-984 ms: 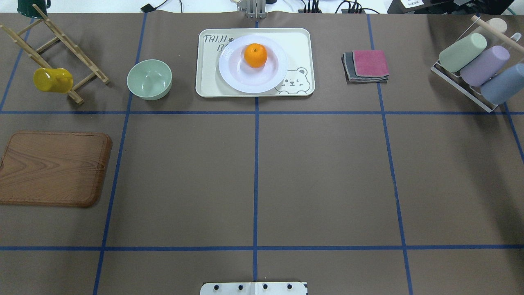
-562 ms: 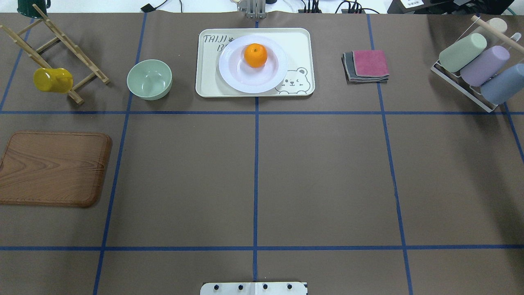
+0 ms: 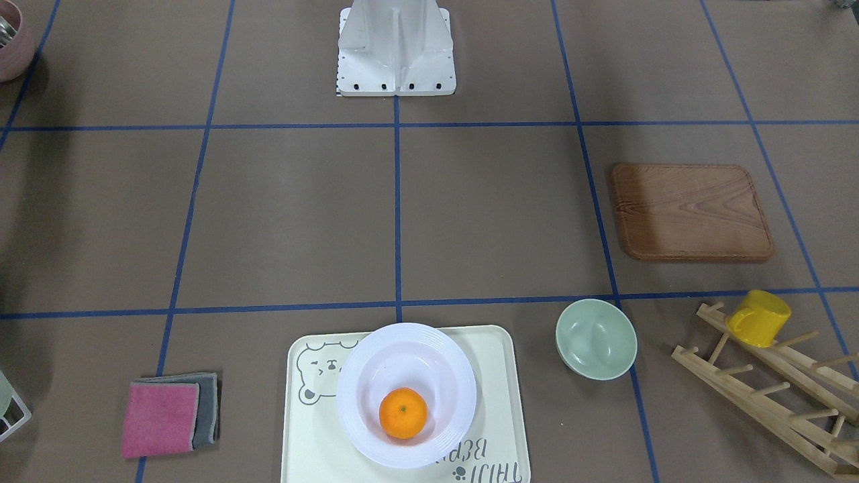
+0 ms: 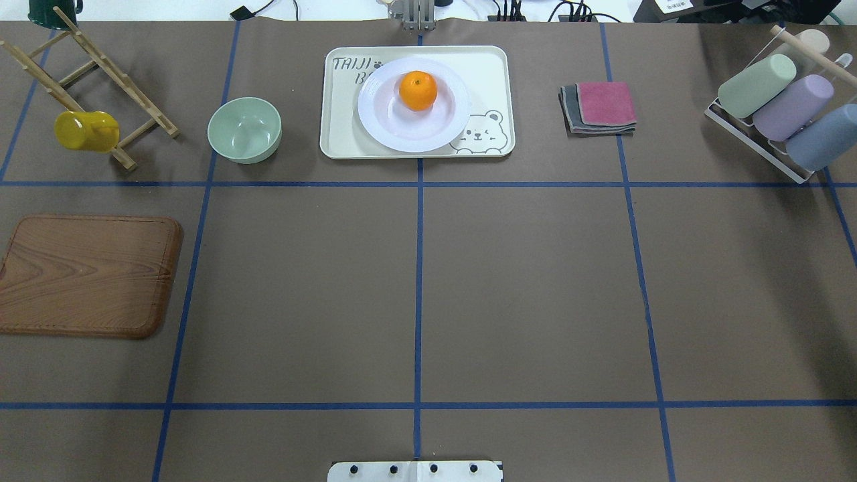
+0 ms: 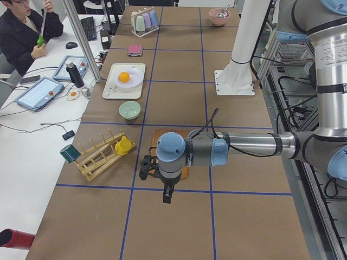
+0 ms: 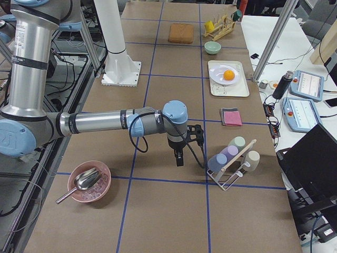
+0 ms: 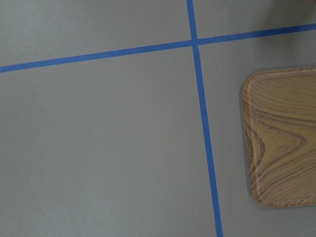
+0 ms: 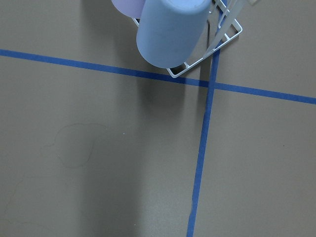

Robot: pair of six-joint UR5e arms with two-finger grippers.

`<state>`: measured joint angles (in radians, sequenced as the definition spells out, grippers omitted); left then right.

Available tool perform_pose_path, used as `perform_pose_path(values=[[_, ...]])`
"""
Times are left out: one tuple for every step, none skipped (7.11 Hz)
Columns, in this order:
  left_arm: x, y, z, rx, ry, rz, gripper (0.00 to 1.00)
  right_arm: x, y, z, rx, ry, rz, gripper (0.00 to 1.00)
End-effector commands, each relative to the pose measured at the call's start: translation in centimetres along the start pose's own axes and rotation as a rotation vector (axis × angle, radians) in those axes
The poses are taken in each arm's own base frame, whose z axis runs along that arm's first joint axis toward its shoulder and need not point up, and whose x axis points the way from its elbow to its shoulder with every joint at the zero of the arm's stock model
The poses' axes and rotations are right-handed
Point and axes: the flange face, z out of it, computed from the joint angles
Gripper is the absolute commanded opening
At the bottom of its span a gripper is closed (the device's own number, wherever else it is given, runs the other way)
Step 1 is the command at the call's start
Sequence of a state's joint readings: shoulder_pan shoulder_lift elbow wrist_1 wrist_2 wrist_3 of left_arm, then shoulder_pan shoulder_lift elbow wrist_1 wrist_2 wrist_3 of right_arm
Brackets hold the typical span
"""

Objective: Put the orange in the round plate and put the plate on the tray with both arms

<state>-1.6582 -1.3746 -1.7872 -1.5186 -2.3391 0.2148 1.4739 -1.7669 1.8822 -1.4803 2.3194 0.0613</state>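
The orange (image 4: pixel 418 90) sits in the round plate (image 4: pixel 400 128) on the tray (image 4: pixel 485 73), so the job looks done; the left gripper (image 5: pixel 167 194) and right gripper (image 6: pixel 179 156) hang well away from the tray, whether open or closed I cannot tell

Overhead looks steeply down from behind the robot's base (image 4: pixel 415 470); the front view faces it from across the counter (image 4: pixel 522 288); both share the tray (image 4: pixel 489 73). Side views look along it from each end. Wrist cameras hang close, facing down
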Motion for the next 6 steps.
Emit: perform_pose_path(values=[[0.08,-0.03,-0.10,0.002,-0.002,0.002,0.99,-0.07,-0.07,0.01,0.000,0.000,-0.002,1.00],[0.18,-0.06,-0.21,0.004,-0.002,0.006,0.98,-0.07,-0.07,0.01,0.000,0.000,-0.002,1.00],[0.26,-0.16,-0.31,0.006,-0.003,0.006,0.98,-0.07,-0.07,0.01,0.000,0.000,-0.002,1.00],[0.41,-0.21,-0.47,0.009,-0.003,0.009,0.98,-0.07,-0.07,0.01,0.000,0.000,-0.002,1.00],[0.43,-0.15,-0.48,0.009,-0.003,0.009,0.99,-0.07,-0.07,0.01,0.000,0.000,-0.002,1.00],[0.43,-0.15,-0.48,0.009,-0.003,0.009,0.98,-0.11,-0.14,-0.03,0.001,0.000,-0.003,1.00]])
